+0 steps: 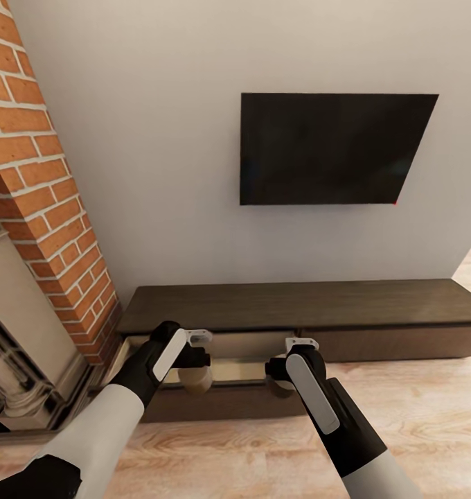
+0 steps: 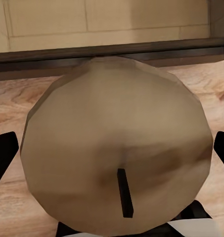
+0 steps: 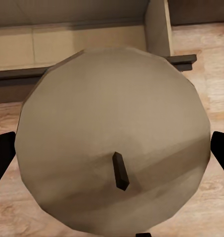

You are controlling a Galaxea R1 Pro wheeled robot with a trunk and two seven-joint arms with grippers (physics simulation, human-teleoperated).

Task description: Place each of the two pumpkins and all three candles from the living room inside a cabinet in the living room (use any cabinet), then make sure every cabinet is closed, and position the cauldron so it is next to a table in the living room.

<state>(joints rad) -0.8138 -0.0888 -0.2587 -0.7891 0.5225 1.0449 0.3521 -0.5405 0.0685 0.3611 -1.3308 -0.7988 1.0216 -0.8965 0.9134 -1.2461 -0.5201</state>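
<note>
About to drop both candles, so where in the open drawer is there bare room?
The pulled-out drawer shows bare beige floor between the left gripper with its candle and the right gripper with its candle. The cabinet top is also bare. Only the held candles are at the drawer's front edge under both grippers.

Left gripper [image 1: 196, 366], right gripper [image 1: 285, 371] extended forward, each clamped on load

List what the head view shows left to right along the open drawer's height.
Brick chimney → left gripper with its candle → right gripper with its candle → closed cabinet front.
</note>
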